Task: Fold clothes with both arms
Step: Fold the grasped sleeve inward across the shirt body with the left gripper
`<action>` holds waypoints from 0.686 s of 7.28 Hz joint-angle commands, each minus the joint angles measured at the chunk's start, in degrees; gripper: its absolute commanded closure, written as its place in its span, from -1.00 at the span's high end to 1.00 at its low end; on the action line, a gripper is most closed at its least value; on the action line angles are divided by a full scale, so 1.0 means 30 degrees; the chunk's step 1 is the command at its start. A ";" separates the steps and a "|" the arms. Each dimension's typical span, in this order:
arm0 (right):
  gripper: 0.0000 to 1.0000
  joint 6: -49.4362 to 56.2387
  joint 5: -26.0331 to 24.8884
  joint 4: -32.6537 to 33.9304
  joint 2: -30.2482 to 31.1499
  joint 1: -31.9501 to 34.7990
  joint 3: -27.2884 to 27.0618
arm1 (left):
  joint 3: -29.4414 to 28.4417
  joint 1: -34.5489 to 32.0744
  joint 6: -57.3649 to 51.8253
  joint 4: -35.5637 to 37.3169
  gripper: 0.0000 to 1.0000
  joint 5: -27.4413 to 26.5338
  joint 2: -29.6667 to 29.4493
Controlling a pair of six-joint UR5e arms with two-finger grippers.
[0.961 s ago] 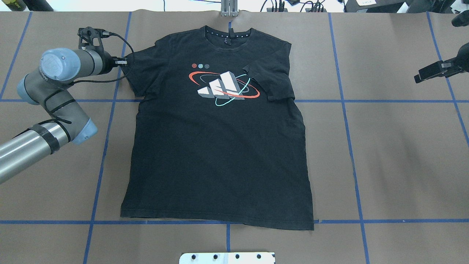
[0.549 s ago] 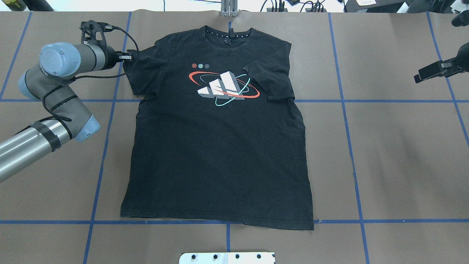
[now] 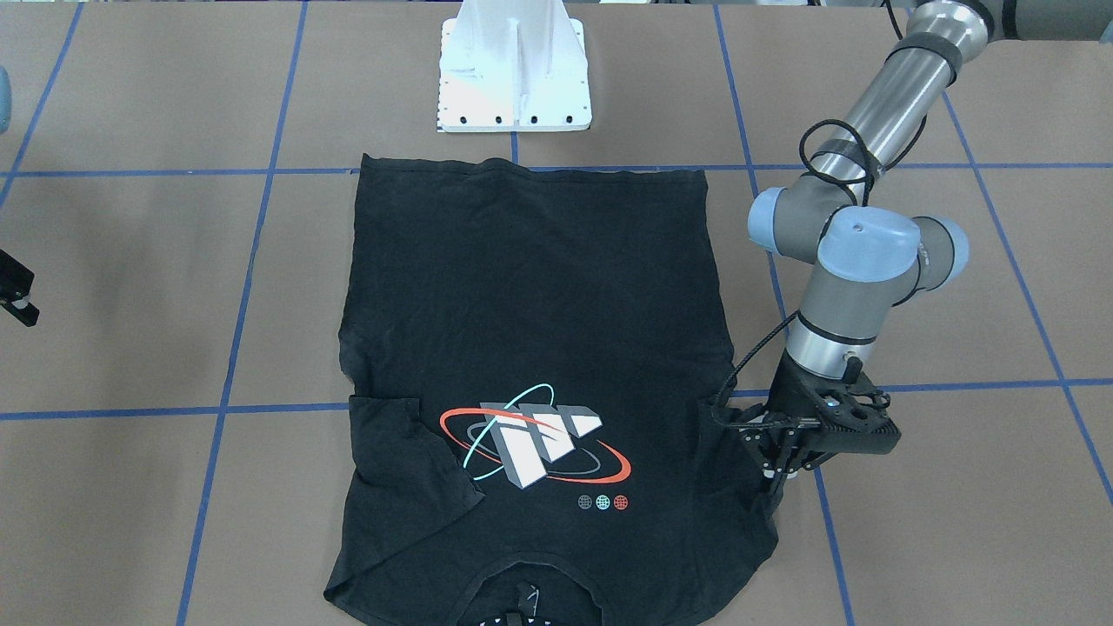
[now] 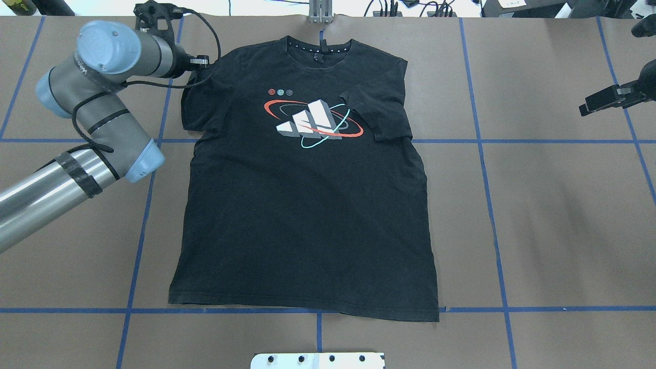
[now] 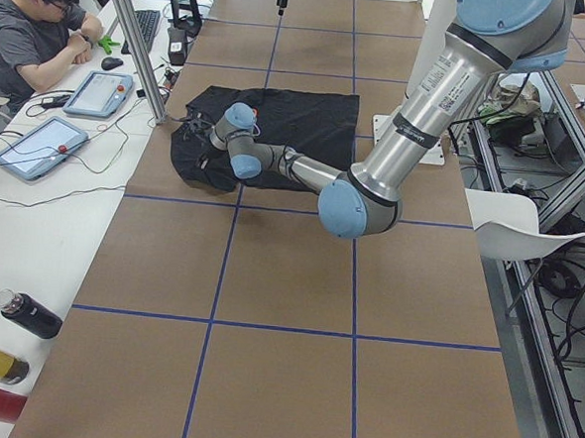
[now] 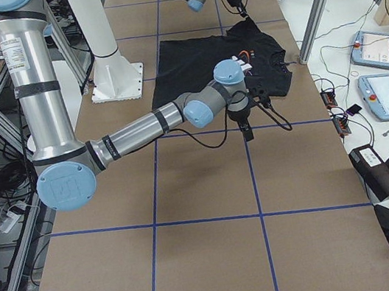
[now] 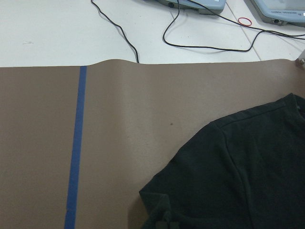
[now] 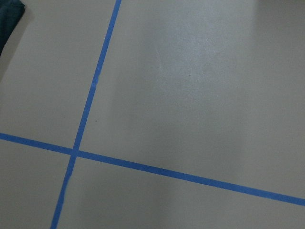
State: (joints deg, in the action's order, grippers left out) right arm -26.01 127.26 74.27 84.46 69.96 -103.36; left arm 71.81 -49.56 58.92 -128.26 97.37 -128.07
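The brown paper tabletop (image 4: 538, 215) is marked into squares by blue tape. It carries one black shirt (image 4: 307, 220), spread flat and face up. The collar (image 4: 319, 47) lies at the edge far from the robot, and the hem lies just beside the white base (image 3: 515, 78).

The left tool (image 3: 773, 480) is raised above the tabletop at the outer edge of the sleeve (image 3: 735, 452) on the robot's left. Its fingers are closed on the cloth, which rises off the paper in a small peak toward them. The left wrist view shows bunched fabric at its bottom edge but no fingers. From overhead the tool shows along with the wrist and a cable, its fingertips at the sleeve.

The other sleeve (image 4: 376, 110) lies folded inward over the chest, its corner reaching the orbit logo (image 4: 312, 123).

The right tool (image 4: 584, 109) hangs well apart from the shirt, over bare paper near the tabletop's right end. It holds nothing, and I cannot tell how far its jaws stand apart. The front-facing view cuts it off at the edge.

A metal post (image 4: 320, 13) stands just behind the collar. Beyond it a white desk holds tablets (image 5: 100, 93) and cables, and a person (image 5: 31, 34) sits there.
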 commanded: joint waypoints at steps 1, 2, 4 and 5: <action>1.00 -0.0001 0.0000 0.0000 0.0000 0.0000 -0.0001 | -0.0578 0.0697 0.1802 0.3512 -1.00 -0.0171 -0.2650; 1.00 -0.0030 0.0000 0.0000 -0.0058 0.0000 -0.0001 | -0.2384 0.0991 0.2677 0.3755 -1.00 -0.0549 -0.4171; 1.00 -0.0031 0.0000 0.0000 -0.0117 -0.0029 0.0028 | -0.3924 0.1841 0.3534 0.3611 -1.00 -0.1284 -0.5239; 1.00 -0.0031 0.0000 0.0000 -0.0175 -0.0029 0.0145 | -0.4999 0.1960 0.3854 0.3582 -1.00 -0.1285 -0.6024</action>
State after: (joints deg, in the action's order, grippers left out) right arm -26.10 127.27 74.27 84.13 69.89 -103.22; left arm 60.15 -44.45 69.26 -117.52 93.84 -143.63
